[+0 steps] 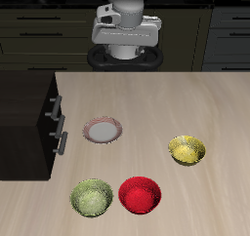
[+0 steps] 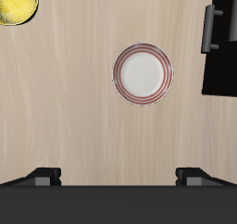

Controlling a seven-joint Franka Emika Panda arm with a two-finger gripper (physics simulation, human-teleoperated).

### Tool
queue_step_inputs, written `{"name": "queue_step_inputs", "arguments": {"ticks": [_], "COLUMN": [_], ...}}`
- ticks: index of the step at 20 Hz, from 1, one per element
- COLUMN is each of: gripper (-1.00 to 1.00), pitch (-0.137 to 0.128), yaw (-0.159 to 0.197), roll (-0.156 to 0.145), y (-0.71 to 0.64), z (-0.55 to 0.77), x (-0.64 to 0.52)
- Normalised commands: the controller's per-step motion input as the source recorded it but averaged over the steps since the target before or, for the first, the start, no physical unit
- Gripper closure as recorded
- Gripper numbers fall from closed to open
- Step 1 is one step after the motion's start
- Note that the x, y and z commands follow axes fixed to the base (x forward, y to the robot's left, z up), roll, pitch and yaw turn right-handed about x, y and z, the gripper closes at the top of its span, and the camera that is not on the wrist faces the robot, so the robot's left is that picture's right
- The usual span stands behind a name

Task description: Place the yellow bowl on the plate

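Sitting upright, yellow bowl [image 1: 187, 150] mouth-up.

A red bowl [image 1: 140, 194] and a yellow-green bowl [image 1: 91, 197] sit side by side on a wooden table [image 1: 195, 103] (black drawer cabinet [image 1: 29, 123] alongside).

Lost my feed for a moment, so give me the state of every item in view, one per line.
yellow bowl: upright, empty, on the table, not gripped
plate: flat, bare
yellow-green bowl: upright, empty
red bowl: upright, empty
gripper: raised at the table's back, fingers apart, holding nothing
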Motion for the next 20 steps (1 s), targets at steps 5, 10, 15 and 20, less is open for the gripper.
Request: {"name": "queue_step_inputs", "arguments": {"ticks": [5,10,15,20], "gripper": [-1.00,-1.00,-1.00,-1.00], "pitch": [0.003,0.009,0.015,0.004], "yaw": [-0.001,0.025,0.006,0.026], "roll": [-0.006,-0.010,0.001,-0.002], "y": [-0.07,0.02,0.07,0.05], "z": [0.01,-0.01,-0.02,-0.02], "x": [0.28,0.43,0.47,0.41]}}
